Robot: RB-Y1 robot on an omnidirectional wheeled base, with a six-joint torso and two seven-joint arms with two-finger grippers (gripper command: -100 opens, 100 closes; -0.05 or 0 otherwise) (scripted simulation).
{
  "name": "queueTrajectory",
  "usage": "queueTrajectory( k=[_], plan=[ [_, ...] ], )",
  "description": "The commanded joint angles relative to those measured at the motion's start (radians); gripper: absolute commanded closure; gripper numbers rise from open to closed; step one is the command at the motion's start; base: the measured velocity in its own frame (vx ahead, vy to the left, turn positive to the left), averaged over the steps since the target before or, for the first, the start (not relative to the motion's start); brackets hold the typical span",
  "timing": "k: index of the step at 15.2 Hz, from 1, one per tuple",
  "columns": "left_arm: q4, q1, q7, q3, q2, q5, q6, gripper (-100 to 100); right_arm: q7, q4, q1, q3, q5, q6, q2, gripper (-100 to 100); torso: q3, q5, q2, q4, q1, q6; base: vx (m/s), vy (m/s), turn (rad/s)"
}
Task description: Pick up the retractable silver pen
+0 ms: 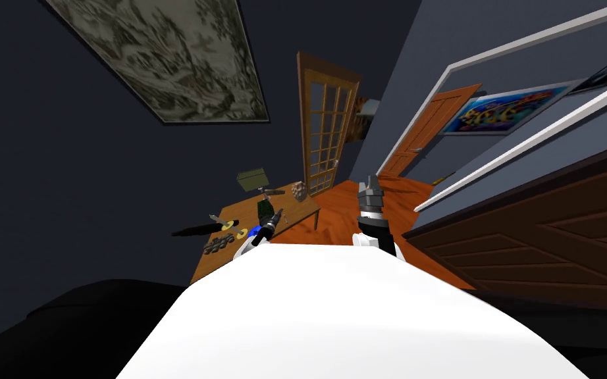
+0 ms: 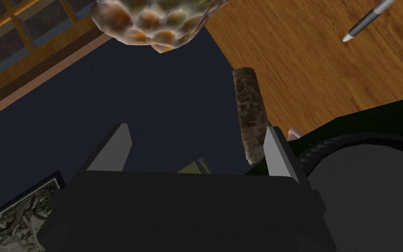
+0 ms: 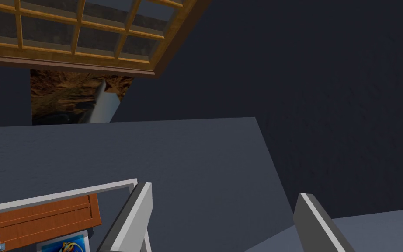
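While above the wooden table [image 2: 318, 65], left claw [image 2: 196, 127] spread wide, empty, silver pen [image 2: 366, 22] apart; right claw [image 3: 225, 191] likewise spread.

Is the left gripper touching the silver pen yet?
Apart. The left wrist view shows the left gripper open, with wooden tabletop between it and the silver pen.

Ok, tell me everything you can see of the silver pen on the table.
The pen is slim, with a dark grey, metal-looking barrel narrowing to a pale pointed tip. It lies flat on the wooden table, its far end cut off by the picture's edge. Nothing touches it; the open left pincer is well short of it.
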Motion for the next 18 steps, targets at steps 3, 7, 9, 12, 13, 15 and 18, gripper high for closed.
queueTrajectory(
  k=[3, 7, 9, 12, 13, 15, 18],
  plan=[
    [0.070, -0.026, -0.009, -0.033, 0.067, 0.030, 0.081, -100, 0.000, 0.000, 0.000, 0.000, 0.000, 0.000, 0.000, 0, 0.000, 0.000, 0.000, 0.000, 0.000, 0.000, 0.052, -0.069, -0.135],
    [0.133, -0.048, -0.020, -0.063, 0.113, 0.050, 0.144, -100, 0.000, 0.000, 0.000, 0.000, 0.000, 0.000, 0.000, 0, 0.000, 0.000, 0.000, 0.000, 0.000, 0.000, 0.047, -0.069, -0.124],
    [0.165, -0.059, -0.025, -0.077, 0.136, 0.060, 0.171, -100, 0.000, 0.000, 0.000, 0.000, 0.000, 0.000, 0.000, 0, 0.000, 0.000, 0.000, 0.000, 0.000, 0.000, 0.054, -0.065, -0.122],
    [0.222, -0.081, -0.035, -0.105, 0.180, 0.079, 0.228, -100, 0.000, 0.000, 0.000, 0.000, 0.000, 0.000, 0.000, 0, 0.000, 0.000, 0.000, 0.000, 0.000, 0.000, 0.063, -0.072, -0.137],
    [0.226, -0.081, -0.035, -0.105, 0.180, 0.079, 0.234, -100, 0.000, 0.000, 0.000, 0.000, 0.000, 0.000, 0.000, 0, -0.001, 0.000, -0.001, 0.000, -0.001, 0.000, 0.069, -0.078, -0.139],
    [0.255, -0.091, -0.040, -0.118, 0.202, 0.089, 0.262, -100, 0.000, 0.000, 0.000, 0.000, 0.000, 0.000, 0.000, 0, 0.000, 0.000, -0.001, 0.000, 0.000, 0.000, 0.058, -0.067, -0.117],
    [0.311, -0.110, -0.049, -0.143, 0.242, 0.106, 0.315, -100, 0.000, 0.000, 0.000, 0.000, 0.000, 0.000, 0.000, 0, 0.000, 0.000, 0.001, 0.000, 0.000, 0.000, 0.046, -0.062, -0.117]
  ],
)
